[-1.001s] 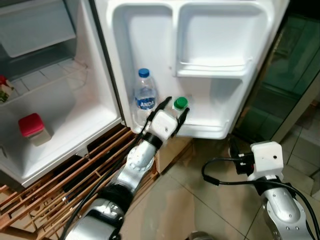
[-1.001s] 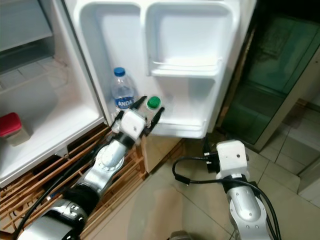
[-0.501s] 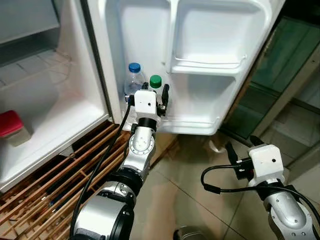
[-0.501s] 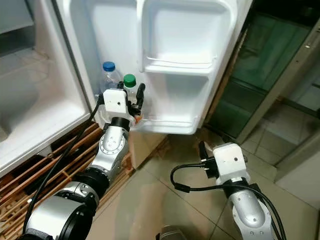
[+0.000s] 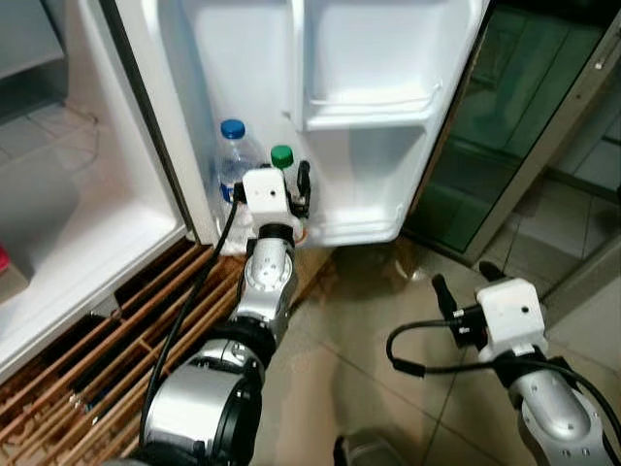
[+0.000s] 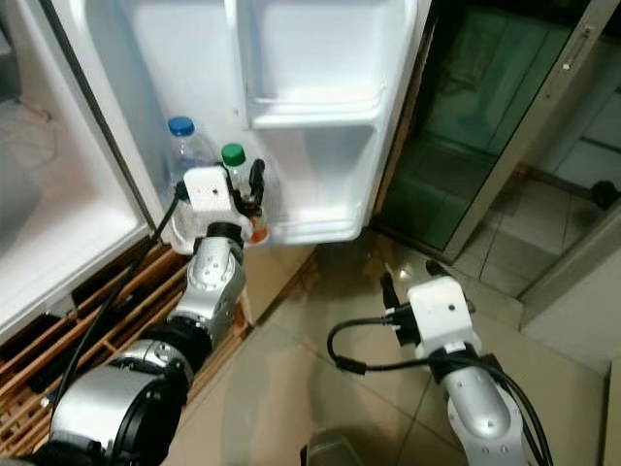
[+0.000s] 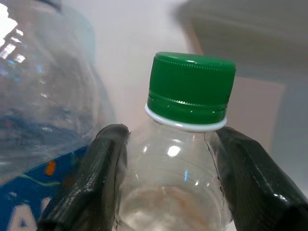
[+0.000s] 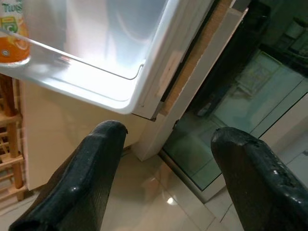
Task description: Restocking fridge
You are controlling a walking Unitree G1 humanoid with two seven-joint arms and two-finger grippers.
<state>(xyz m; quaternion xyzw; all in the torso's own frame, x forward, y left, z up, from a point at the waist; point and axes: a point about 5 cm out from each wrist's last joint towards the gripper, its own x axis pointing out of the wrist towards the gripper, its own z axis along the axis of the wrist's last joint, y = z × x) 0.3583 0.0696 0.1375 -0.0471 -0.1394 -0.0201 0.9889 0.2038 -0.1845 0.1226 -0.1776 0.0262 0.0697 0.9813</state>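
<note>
Background: a tiled floor [image 5: 369,320] is seen under the open fridge door [image 5: 388,107]; a dark green glass panel [image 5: 524,107] is placed to the right of the door.
Fridge interior: a white compartment [image 5: 87,214] is seen on the left, and a wooden slatted rack [image 5: 107,330] lies below it.
Door shelf: the lowest door shelf [image 5: 359,228] is white, and two bottles are carried at its left end.
Green-capped bottle: the clear bottle with the green cap [image 7: 190,86] is stood upright in the door shelf, just beside the blue-capped one.
Blue-capped bottle: the water bottle with blue cap [image 5: 233,160] is stood at the hinge side of the shelf, and a blue label is seen on it.
Left tool: the left tool [image 5: 281,189] is raised to the door shelf; its two black fingers [image 7: 86,183] are pressed on both sides of the green-capped bottle, below the cap.
Right tool: the right tool [image 5: 461,291] is held low over the floor, well apart from the door; its fingers [image 8: 91,168] are spread apart and nothing is seen between them.
</note>
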